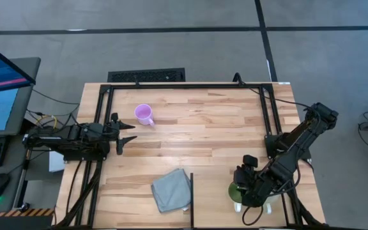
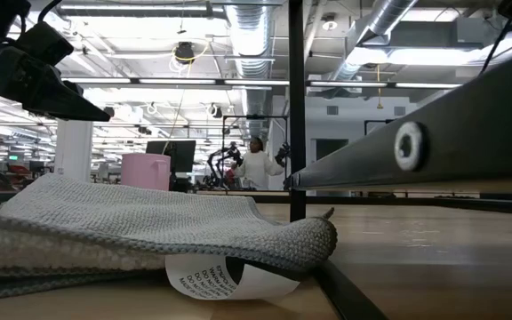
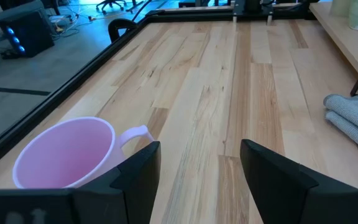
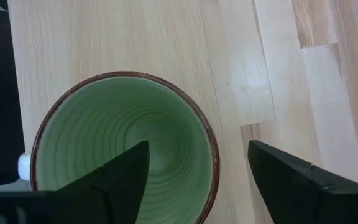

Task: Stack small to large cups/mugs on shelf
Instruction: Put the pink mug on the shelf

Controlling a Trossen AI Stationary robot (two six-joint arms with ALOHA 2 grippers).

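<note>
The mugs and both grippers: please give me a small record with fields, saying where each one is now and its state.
purple mug: upright on the table, near the far left, untouched
green mug: upright, directly under the right gripper
cream mug: mostly hidden under the right arm, beside the green mug
left gripper: open, at the table's left edge, short of the purple mug
right gripper: open, over the green mug's rim
grey cloth: near front edge

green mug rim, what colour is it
Dark brown rim on the green mug, seen best in the right wrist view.

Print on the paper slip is partly readable.
</note>
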